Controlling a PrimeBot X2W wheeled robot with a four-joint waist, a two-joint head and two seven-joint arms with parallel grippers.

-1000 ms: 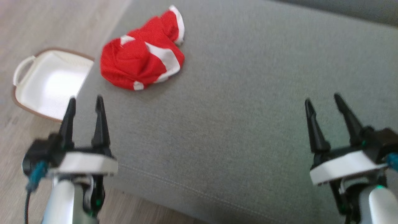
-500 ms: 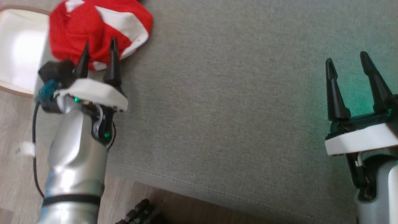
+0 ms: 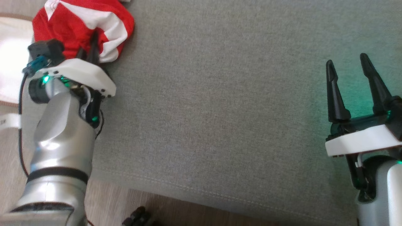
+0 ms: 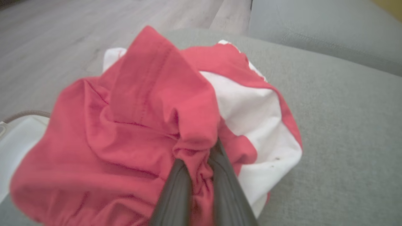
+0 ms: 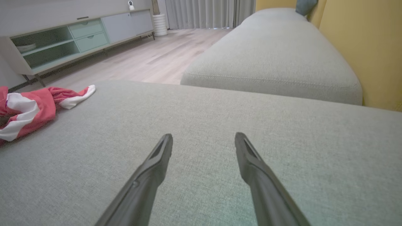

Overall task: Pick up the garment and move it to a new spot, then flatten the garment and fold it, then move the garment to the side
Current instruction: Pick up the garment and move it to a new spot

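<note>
Garment, a crumpled red piece with white stripes, lies bunched in the upper left of the head view. It sits at the left edge of the grey sofa cushion, just beside a white basket. The left gripper is pinched together on a raised fold of red cloth near the heap's middle. In the left wrist view, fabric is squeezed between the two dark fingers, a hold that looks meant to lift the whole bundle at once. The right gripper hangs at the lower right, jaws apart and holding nothing, well away over bare cushion, probably in reserve for the flattening.
</note>
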